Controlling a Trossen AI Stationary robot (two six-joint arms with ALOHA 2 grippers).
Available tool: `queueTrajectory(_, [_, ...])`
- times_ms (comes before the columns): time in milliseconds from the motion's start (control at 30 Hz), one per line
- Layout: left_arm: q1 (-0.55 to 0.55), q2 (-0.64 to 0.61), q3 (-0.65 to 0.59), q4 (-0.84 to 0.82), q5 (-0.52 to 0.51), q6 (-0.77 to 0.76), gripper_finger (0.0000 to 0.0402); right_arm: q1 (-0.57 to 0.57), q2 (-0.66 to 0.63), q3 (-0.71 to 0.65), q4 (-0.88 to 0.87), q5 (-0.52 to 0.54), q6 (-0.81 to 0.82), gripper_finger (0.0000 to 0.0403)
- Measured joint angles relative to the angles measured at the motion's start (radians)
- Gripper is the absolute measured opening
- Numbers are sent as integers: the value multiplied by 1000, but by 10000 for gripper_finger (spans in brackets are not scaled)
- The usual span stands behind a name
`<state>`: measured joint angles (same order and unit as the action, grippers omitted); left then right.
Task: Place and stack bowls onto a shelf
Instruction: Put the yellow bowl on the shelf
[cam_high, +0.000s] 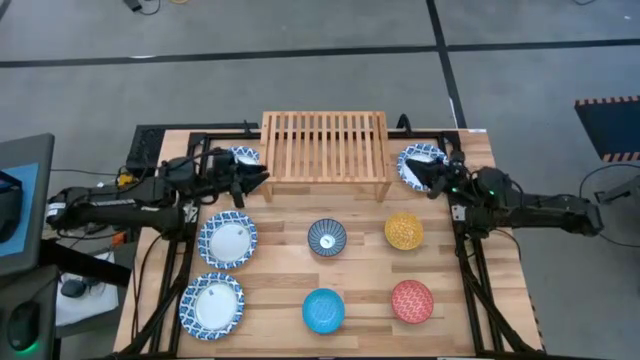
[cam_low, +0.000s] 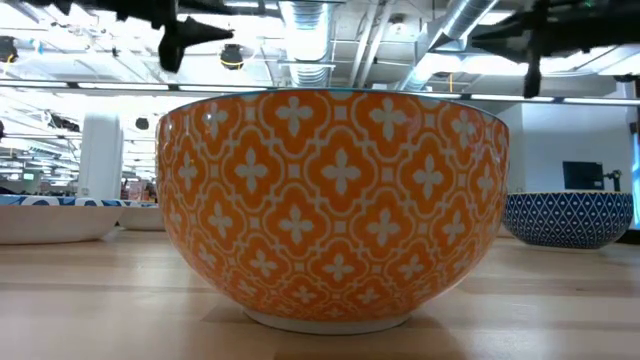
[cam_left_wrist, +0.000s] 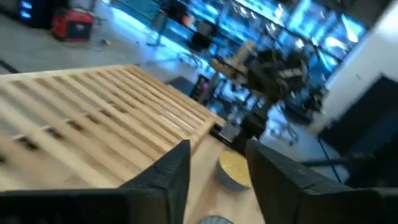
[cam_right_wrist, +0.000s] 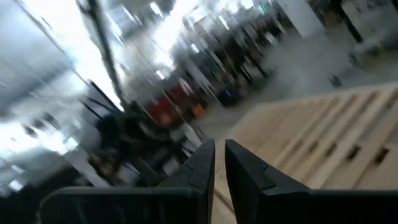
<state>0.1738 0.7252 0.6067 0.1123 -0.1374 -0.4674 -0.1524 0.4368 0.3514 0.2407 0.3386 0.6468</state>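
The left gripper (cam_high: 262, 178), fingers spread and empty, is hovering just beside the shelf's (cam_high: 325, 148) left end; the right gripper (cam_high: 425, 175), nearly pressed together, is hovering over a patterned dish (cam_high: 413, 157) at its right end.

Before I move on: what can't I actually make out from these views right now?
- High view: patterned dish beside the shelf, partly hidden by the left arm.
- High view: dish at the right pincer, grip unclear.
- Low view: orange-looking bowl blocks the table behind.
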Motion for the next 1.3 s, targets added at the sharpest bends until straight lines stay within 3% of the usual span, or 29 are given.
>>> queueTrajectory(100, [-1,58,95,-103,33,27,167,1,123,159,-224,-4,5,66])
queueTrajectory(300, [0,159,235,-299,36,149,175,1,331,509,-956,-25,2,67])
queueTrajectory(367, [0,187,247,-304,5,184,175,-2,392,571,-1144,-25,25,75])
queueTrajectory(467, [8,219,248,-291,-15,197,175,-2,455,592,-1285,-61,67,110])
queueTrajectory(633, [10,278,248,-299,1,194,175,-25,532,521,-1333,-233,119,214])
queueTrajectory(767, [10,321,248,-298,0,191,175,-39,581,420,-1333,-263,166,259])
queueTrajectory(900, [10,340,248,-301,1,150,175,-42,579,335,-1305,-278,176,260])
queueTrajectory(1100, [10,340,248,-309,0,145,175,-36,564,201,-1167,-389,176,251])
queueTrajectory(1300, [10,340,248,-310,0,114,175,-14,566,150,-1065,-395,206,229])
